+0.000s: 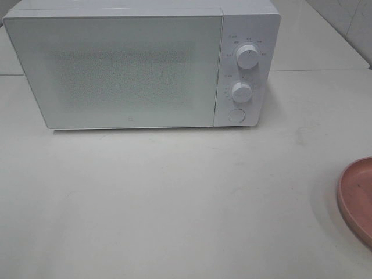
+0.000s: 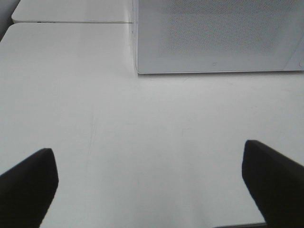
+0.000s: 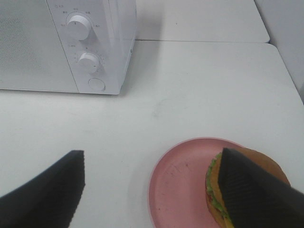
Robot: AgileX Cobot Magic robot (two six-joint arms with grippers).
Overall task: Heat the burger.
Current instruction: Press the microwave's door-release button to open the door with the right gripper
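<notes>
**Burger on plate at right claw, microwave shut**

Near: white matte surface point(image 1: 174, 197), bare in front, with a seam line running behind the appliance. Pale tiled wall point(image 1: 354, 23) at the far right corner.

Left claw point(image 2: 148, 149): dark fingers spread wide, nothing between them, just surface below.

Right claw point(image 3: 152, 156): also spread wide, holding nothing. Small round burger point(image 3: 214, 190), brown bun, green lettuce edge, sits on the round pink plate point(image 3: 180, 190), toward the plate's outer side. One black ribbed finger point(image 3: 256, 190) of the right claw covers most of the burger in the wrist view; contact cannot be told. The burger is not between the fingers. The high view shows only the plate's rim at the right edge, burger out of frame.

Far: white boxy microwave point(image 1: 116, 70), door closed, two white round knobs point(image 1: 248, 58) and a round button point(image 1: 236, 115) on its right panel.
</notes>
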